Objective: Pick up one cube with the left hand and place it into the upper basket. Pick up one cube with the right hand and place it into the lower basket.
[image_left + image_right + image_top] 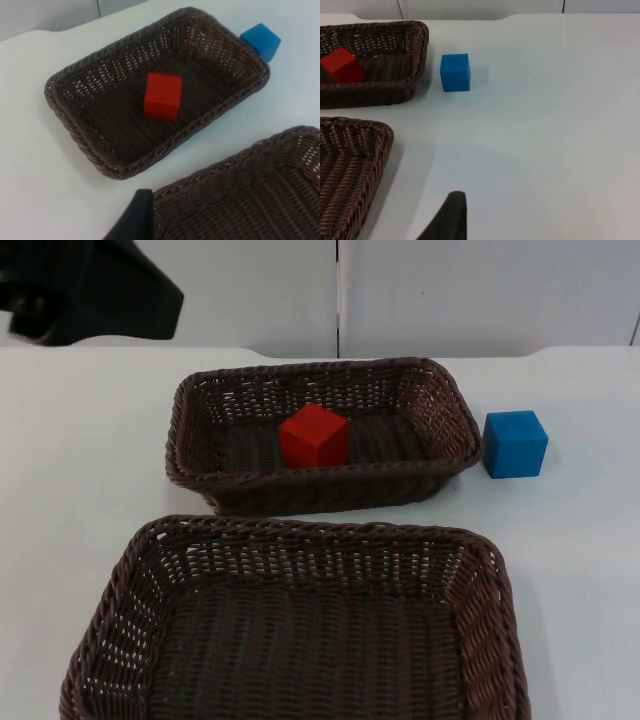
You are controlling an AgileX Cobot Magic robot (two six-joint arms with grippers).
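Two brown woven baskets stand on the white bench (pixel 80 440). In the top view, the upper basket (pixel 200 405) lies at 12 o'clock from the lower basket (pixel 130 570), with a narrow strip of bench between their rims; the two do not touch.

Upper basket: holds one red cube (pixel 314 435), resting on the woven floor near the middle, closer to the front wall than to the back wall. The left wrist view shows the same red cube (pixel 162 96) sitting flat on the floor of the upper basket (pixel 70 107), clear of all four walls.

Lower basket: nothing lies on the visible part of its floor.

One blue cube (pixel 515 443) stands on the bench at 3 o'clock from the upper basket, just beside its right end wall. The right wrist view shows a narrow gap of bench between the blue cube (pixel 455 72) and the basket rim (pixel 422 55).

Left arm (pixel 90 290): raised at the far left of the bench, at 10 o'clock from the upper basket. The state of the left pincer and of the right pincer cannot be told; one black fingertip (pixel 136 217) shows in the left wrist view and one (pixel 449 217) in the right wrist view.
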